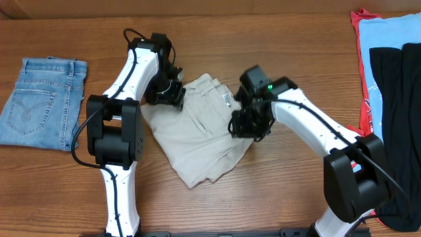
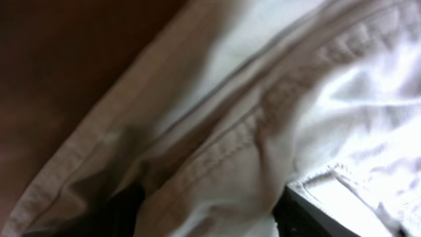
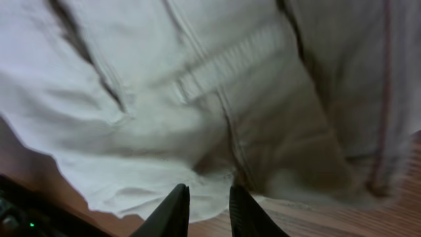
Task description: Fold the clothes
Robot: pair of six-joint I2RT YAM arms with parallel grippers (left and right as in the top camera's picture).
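Limp, light khaki shorts [image 1: 197, 138] seemed best pinched at stiffer seamed edges. The right gripper [image 3: 205, 192] was closed on their 3 o'clock edge; whether the left gripper [image 1: 172, 97] gripped, I couldn't tell.

beige shorts [image 1: 197, 141], faded blue jeans [image 1: 41, 102], red, light-blue and black garment pile [image 1: 388, 66], brown woodgrain table [image 1: 263, 197].

The pale beige cotton shorts [image 1: 197, 141] are matt woven cloth, creased, with raised ribbed stitching along the seams. The brown wooden bench [image 1: 263, 197] is smooth and grained, with a faint sheen. The faded blue denim jeans [image 1: 43, 102] look coarser. The white arm casings [image 1: 309, 118] are glossy plastic. The right claw [image 3: 205, 197] has smooth, dark, matt fingers [image 3: 176, 212].
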